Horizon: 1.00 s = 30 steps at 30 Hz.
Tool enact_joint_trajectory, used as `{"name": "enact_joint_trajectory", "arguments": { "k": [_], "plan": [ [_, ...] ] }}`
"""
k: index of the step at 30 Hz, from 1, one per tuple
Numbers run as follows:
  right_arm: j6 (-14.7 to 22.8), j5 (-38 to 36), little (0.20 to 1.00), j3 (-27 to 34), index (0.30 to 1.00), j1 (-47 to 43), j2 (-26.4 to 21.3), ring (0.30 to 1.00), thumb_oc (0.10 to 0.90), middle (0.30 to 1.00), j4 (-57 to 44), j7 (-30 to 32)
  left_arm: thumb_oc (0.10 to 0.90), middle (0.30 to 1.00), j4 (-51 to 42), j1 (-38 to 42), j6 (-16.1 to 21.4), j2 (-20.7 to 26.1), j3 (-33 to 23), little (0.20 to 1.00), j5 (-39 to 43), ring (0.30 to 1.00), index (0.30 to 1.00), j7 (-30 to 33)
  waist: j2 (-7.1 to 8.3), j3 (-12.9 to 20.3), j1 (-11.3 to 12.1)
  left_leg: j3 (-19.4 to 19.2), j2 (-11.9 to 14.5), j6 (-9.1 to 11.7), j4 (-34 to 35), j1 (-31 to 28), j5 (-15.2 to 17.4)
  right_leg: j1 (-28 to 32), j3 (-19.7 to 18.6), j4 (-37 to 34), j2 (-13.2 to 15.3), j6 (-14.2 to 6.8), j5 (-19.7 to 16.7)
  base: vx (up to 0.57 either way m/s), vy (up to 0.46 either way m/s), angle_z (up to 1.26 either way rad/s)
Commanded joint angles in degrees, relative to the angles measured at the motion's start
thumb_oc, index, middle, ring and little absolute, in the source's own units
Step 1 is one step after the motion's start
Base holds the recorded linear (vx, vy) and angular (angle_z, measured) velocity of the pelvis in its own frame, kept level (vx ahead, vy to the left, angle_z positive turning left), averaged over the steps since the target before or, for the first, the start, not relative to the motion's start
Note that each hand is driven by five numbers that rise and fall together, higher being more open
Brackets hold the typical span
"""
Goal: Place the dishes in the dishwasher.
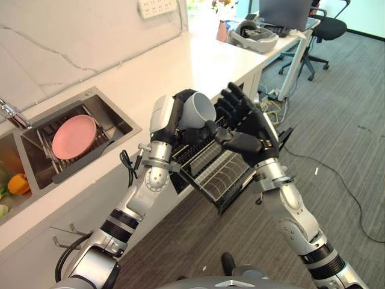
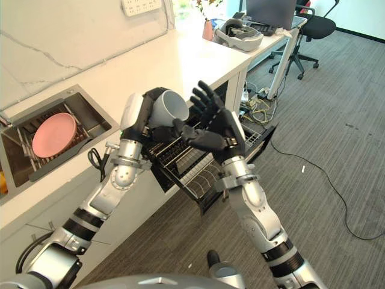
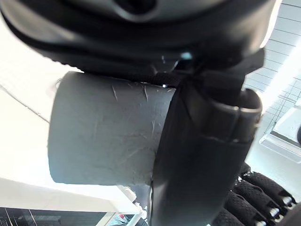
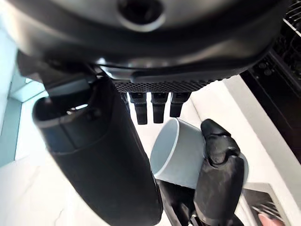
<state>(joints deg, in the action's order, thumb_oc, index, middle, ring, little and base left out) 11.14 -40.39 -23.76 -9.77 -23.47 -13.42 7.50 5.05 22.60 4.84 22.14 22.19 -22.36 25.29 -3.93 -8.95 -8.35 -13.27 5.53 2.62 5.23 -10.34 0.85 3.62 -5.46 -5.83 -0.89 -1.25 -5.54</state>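
A grey cup (image 1: 198, 111) is held in the air above the pulled-out dishwasher rack (image 1: 219, 171), its mouth turned toward my right hand. My left hand (image 1: 173, 117) is shut on the cup (image 3: 103, 132), fingers and thumb curled round its wall. Just beside the cup's rim my right hand (image 1: 248, 123) stands open with straight, spread fingers, not gripping it. From the right wrist the cup (image 4: 181, 153) shows past the straight fingers (image 4: 153, 108), with the left hand's finger across it. A pink plate (image 1: 74, 136) lies in the sink (image 1: 111, 111) at the left.
The white counter (image 1: 204, 60) runs behind the hands, with a headset (image 1: 254, 35) at its far end. An orange fruit (image 1: 18, 183) lies at the left edge. Office chairs (image 1: 322, 33) and cables are on the carpet beyond the open dishwasher door.
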Motion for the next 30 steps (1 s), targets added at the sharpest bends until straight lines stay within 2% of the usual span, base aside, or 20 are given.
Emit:
{"name": "enact_joint_trajectory", "arguments": {
  "k": [1, 10, 11, 17, 30],
  "plan": [
    [2.3, 3.1, 0.9, -0.2, 0.9, -7.5, 3.4, 0.9, 0.8, 0.9, -3.1, -1.4, 0.4, 0.3, 1.9, 12.5, 2.9, 1.2, 3.5, 0.3, -3.2, 0.3, 0.3, 2.8, 4.07, 4.6, 0.0, 0.7, 1.4, 1.8, -0.2, 0.3, 1.0, 4.8, 3.0, 0.8, 6.1, -5.4, 8.6, 0.0, 0.0, 0.0],
    [-0.3, 12.0, 0.9, -0.3, 0.9, -9.9, 3.7, 0.9, 0.8, 0.9, -1.4, 4.0, 0.4, 0.3, 0.6, 10.7, 1.4, 1.0, 4.8, 0.3, -7.2, 0.3, 0.3, 3.0, 4.69, 4.7, 1.2, 1.5, 1.3, 1.6, -0.2, 0.5, 1.0, 5.1, 4.1, 0.8, 6.2, -5.3, 8.8, 0.0, -0.001, 0.0],
    [-0.7, 12.9, 0.9, -0.4, 0.9, -10.1, 3.7, 0.9, 0.8, 0.9, -1.4, 4.7, 0.4, 0.3, 0.1, 10.3, 1.1, 1.3, 4.6, 0.3, -8.2, 0.3, 0.3, 3.1, 4.81, 4.6, 1.3, 1.5, 1.3, 1.6, -0.2, 1.0, 0.3, 4.7, 4.1, 0.8, 6.1, -5.2, 8.1, 0.0, 0.003, 0.03],
    [-1.3, 16.0, 0.9, 0.9, 0.9, -8.8, 3.4, 0.9, 0.8, 0.9, -2.2, 6.3, 0.4, 0.3, -2.9, 6.8, 0.4, 2.1, 2.5, 0.3, -10.1, 0.3, 0.3, 3.8, 4.96, 4.9, 1.8, 2.0, 1.3, 1.5, -0.2, 0.8, 1.1, 5.1, 4.6, 0.8, 6.2, -5.4, 8.8, 0.0, 0.0, 0.06],
    [-0.9, 16.5, 0.9, 2.0, 0.9, -6.8, 4.1, 0.9, 0.8, 0.9, -1.6, 6.9, 0.4, 0.3, -6.0, 4.8, 0.9, 2.8, 0.7, 0.3, -10.4, 0.3, 0.3, 5.2, 5.0, 4.6, 2.2, 2.7, 0.9, 1.4, -0.2, 1.3, 0.5, 5.0, 5.3, 0.8, 6.5, -5.4, 8.4, 0.0, 0.001, 0.02]
  ]
}}
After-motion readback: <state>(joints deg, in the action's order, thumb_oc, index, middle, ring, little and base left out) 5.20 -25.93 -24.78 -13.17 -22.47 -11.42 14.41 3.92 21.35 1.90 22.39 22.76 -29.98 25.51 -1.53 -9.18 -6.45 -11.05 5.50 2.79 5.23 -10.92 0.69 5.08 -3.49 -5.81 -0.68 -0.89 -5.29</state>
